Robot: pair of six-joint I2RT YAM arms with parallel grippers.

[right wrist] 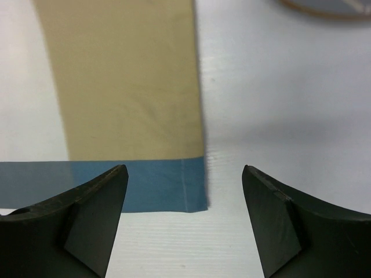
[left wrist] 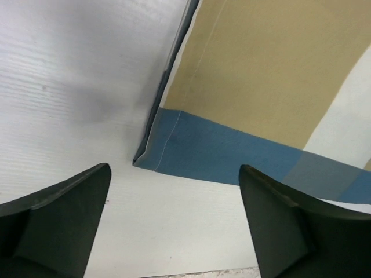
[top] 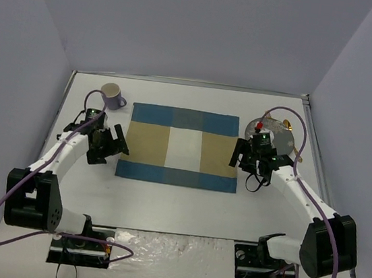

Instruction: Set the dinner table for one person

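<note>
My left jaws are spread wide and hold nothing, over the lower left corner of the placemat (top: 179,146). My right jaws are spread too, over its lower right corner. The plate (top: 278,133) lies just past them, upper right, so I think that arm is nearer. The white, flat desk (top: 178,202) surrounds the placemat.

Right of the placemat (top: 179,146), the plate (top: 280,133) is partly hidden behind the right arm (top: 261,147); gold items (top: 287,129) on it, perhaps cutlery, are too small to tell.
</note>
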